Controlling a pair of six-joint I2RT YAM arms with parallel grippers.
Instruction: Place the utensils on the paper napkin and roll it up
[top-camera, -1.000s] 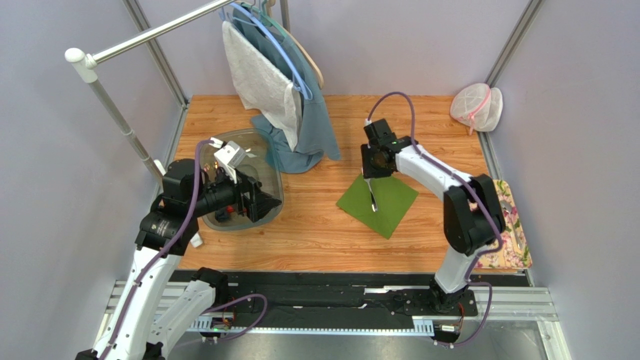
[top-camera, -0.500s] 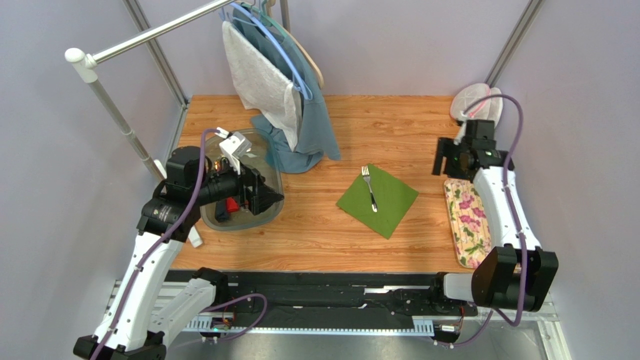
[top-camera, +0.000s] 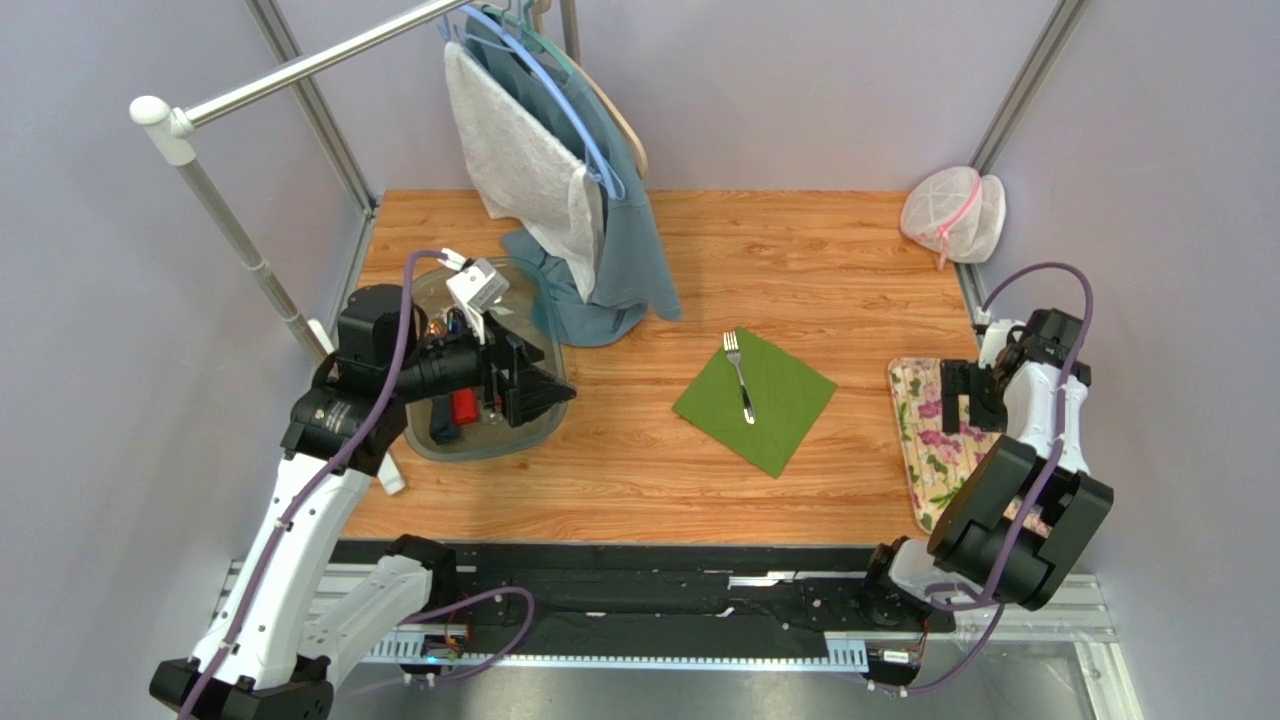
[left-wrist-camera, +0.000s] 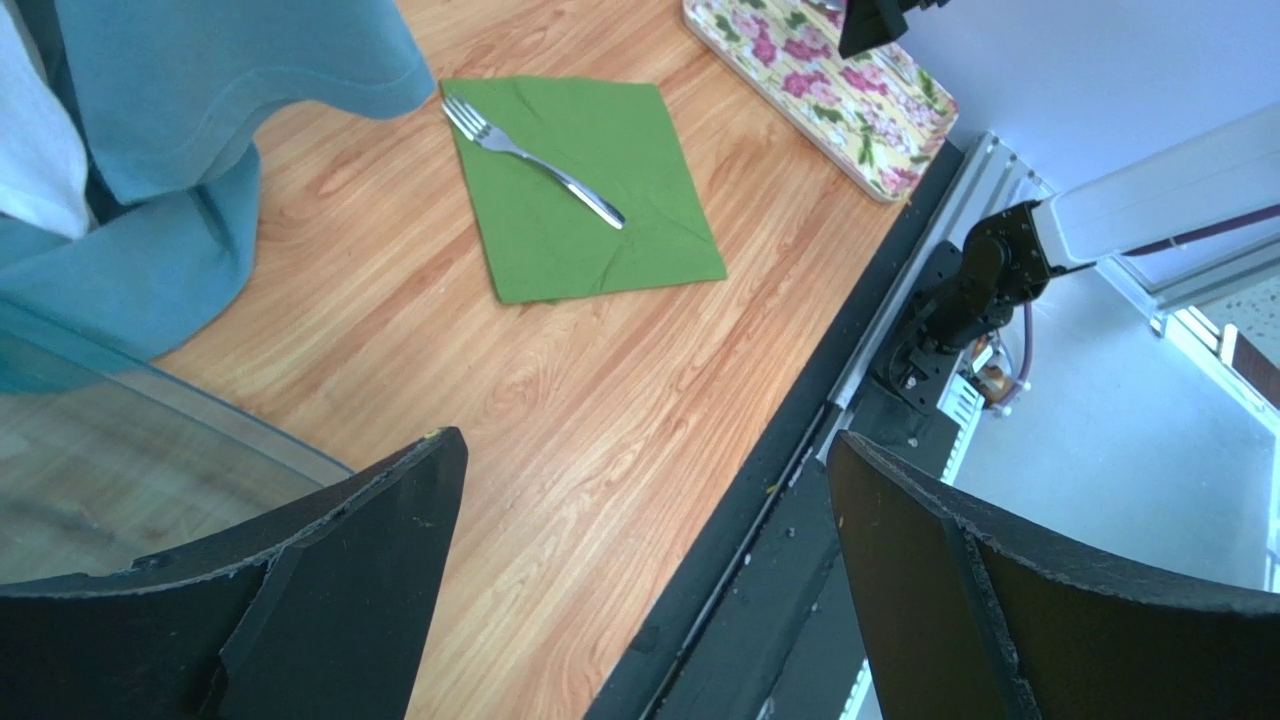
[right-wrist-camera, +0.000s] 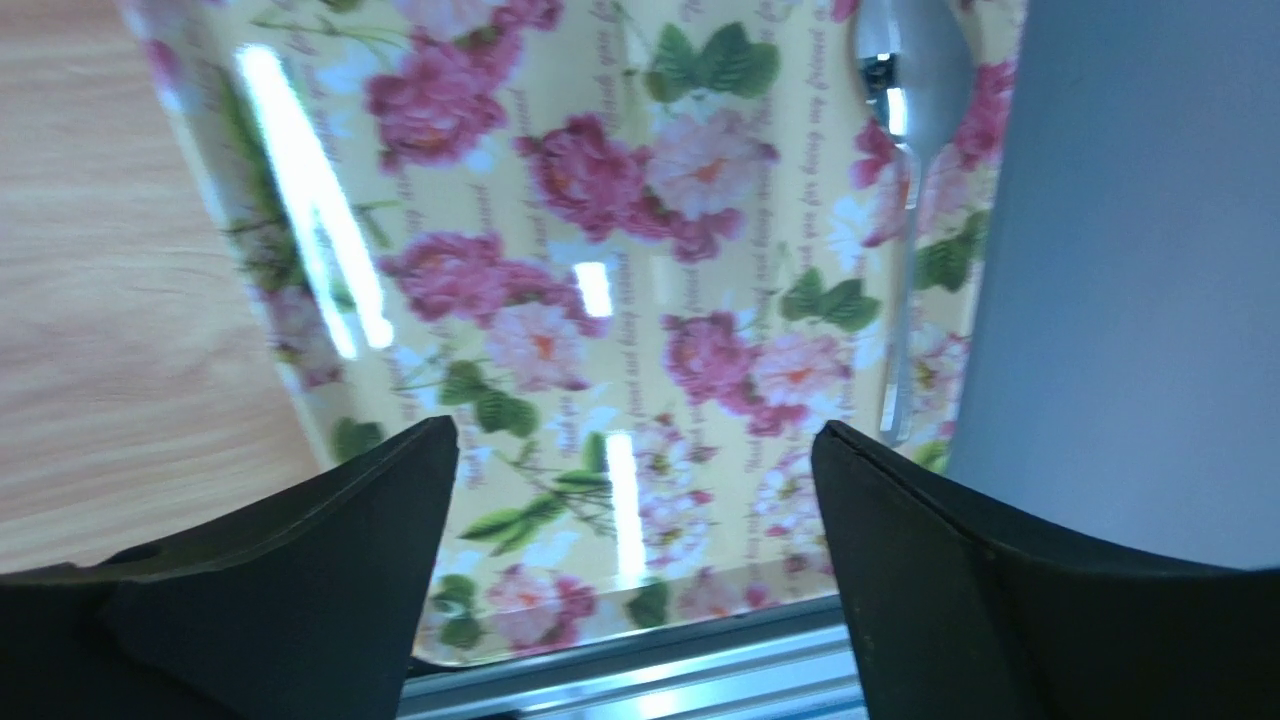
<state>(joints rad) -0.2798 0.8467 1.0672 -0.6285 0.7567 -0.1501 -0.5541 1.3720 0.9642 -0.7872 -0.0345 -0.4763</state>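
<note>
Right arm (top-camera: 1041, 393) folded back, fingers (right-wrist-camera: 271, 585) above flowered mat (top-camera: 920, 428).

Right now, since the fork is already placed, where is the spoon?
In the right wrist view, the spoon lies on the flowered tray, along its edge by the grey wall, upper right of the frame, ahead of the open right gripper.

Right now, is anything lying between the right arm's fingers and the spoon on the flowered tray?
Nothing visible does. The right fingers, open, hang over the flowered tray, and only bare tray lies between them and the spoon at its edge.
</note>
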